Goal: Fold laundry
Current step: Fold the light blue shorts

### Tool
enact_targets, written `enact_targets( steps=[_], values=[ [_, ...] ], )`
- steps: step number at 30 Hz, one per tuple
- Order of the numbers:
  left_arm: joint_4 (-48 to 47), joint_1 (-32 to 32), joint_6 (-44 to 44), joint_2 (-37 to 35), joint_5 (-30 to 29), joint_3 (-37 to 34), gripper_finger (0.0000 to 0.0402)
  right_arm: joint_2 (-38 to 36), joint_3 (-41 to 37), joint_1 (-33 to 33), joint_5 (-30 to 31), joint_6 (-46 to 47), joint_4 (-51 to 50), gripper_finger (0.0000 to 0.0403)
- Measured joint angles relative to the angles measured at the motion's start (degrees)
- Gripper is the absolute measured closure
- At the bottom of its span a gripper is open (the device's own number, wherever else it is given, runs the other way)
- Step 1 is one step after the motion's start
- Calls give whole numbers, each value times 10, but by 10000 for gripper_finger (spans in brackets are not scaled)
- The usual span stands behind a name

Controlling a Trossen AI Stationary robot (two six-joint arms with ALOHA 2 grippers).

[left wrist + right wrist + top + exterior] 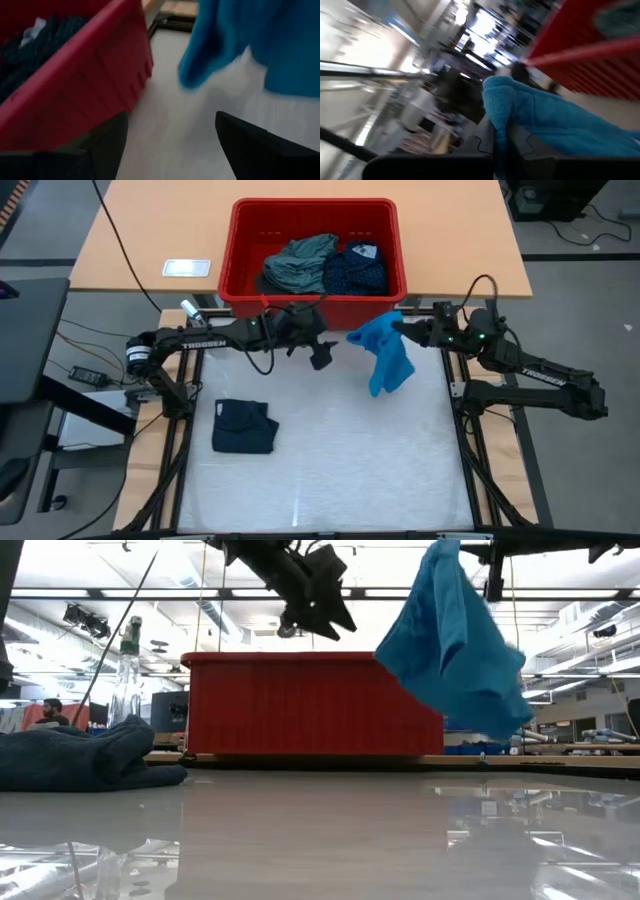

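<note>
The pale table (pixel 330 470) lies mostly bare in front of the red bin (pixel 312 298). The blue cloth (pixel 385 355) hangs lengthwise beside the bin's front corner, pinched at its top by the right gripper (pixel 402 330). The left gripper (pixel 322 356), spread wide and empty, hovers just beside the cloth. A folded navy piece (pixel 244 426) lies well apart.

Red bin (pixel 245 285) at pale table's (pixel 440 225) far edge, upright. White card (pixel 187 268) lying flat beside bin. Clear bottle (pixel 125 675) standing left of bin, low view.
</note>
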Motion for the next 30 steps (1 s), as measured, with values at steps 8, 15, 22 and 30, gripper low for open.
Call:
enact_targets(
  steps=[8,15,22,30],
  values=[
    [-77,-35,95,3,-130,43,225,10,-1,12,-5,-9,-53,386],
    [-115,-46,45,42,-3,42,262,10,-1,11,-2,-11,-21,386],
    [-83,-37,34,55,54,42,163,10,-1,11,-5,2,3,386],
    [-51,-5,-11,99,52,42,13,3,-1,12,-17,5,41,386]
  ],
)
